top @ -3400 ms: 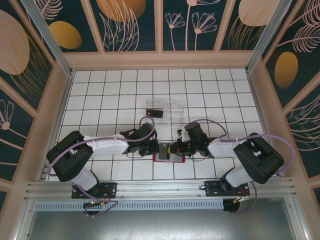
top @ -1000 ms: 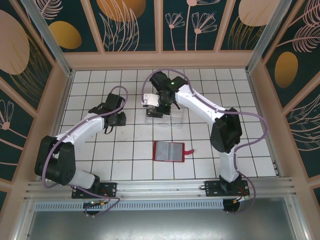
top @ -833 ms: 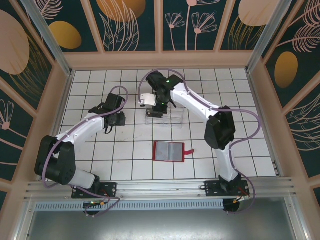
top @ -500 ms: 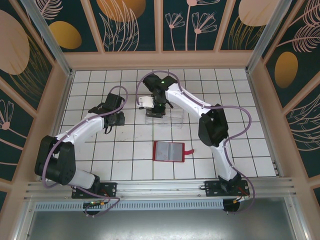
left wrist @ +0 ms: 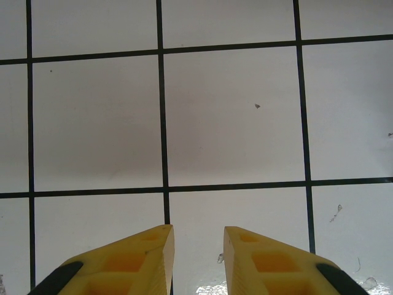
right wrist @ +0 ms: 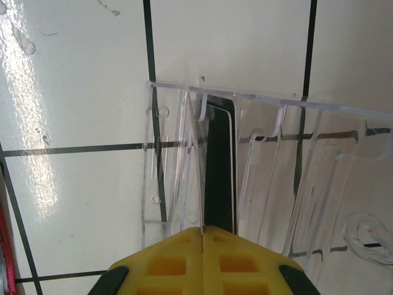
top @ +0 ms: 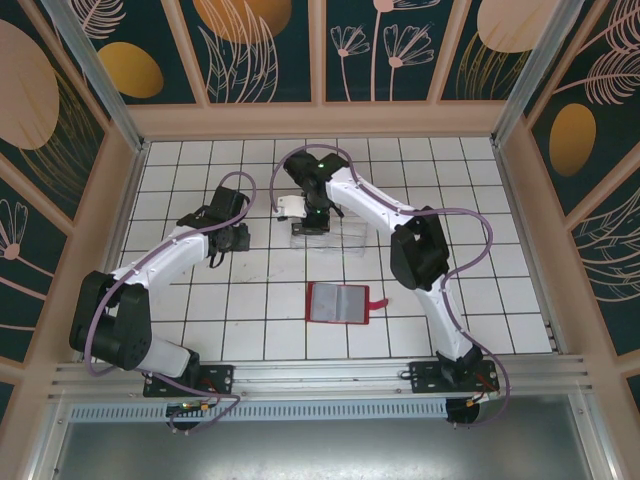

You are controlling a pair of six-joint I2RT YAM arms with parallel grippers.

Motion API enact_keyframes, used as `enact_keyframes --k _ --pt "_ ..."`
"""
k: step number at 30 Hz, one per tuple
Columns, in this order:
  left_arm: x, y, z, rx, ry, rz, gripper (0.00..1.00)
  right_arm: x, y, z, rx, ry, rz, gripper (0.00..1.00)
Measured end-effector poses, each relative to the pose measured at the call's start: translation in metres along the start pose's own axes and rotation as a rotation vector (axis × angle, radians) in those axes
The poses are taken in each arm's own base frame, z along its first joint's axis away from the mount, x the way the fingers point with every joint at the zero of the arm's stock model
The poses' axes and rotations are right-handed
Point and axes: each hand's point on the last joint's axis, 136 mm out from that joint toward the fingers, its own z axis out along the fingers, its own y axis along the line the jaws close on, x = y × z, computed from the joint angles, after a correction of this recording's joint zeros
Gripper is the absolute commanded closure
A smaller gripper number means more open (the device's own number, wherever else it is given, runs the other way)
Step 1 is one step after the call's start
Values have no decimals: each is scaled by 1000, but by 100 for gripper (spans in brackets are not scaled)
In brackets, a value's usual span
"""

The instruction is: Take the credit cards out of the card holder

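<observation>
The right gripper [right wrist: 202, 230] has its yellow fingers pressed together near the left end of the clear tray [right wrist: 276, 102]. Its tips are right at the near edge of a dark card [right wrist: 219, 166] standing in a slot (whether they pinch it I cannot tell). The red wallet [top: 338, 303] lies open on the arm-base side of the tray, well apart from it, and the left gripper [left wrist: 196, 236], fingers apart with nothing between, hangs over white tiles [left wrist: 233, 117] to the tray's left.
</observation>
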Motion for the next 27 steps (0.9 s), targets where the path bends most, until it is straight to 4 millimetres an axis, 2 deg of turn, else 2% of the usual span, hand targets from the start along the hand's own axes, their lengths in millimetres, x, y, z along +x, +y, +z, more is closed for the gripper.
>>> enact_keyframes --k 27 --pt "2 0 2 1 8 1 72 1 -3 -6 27 15 36 100"
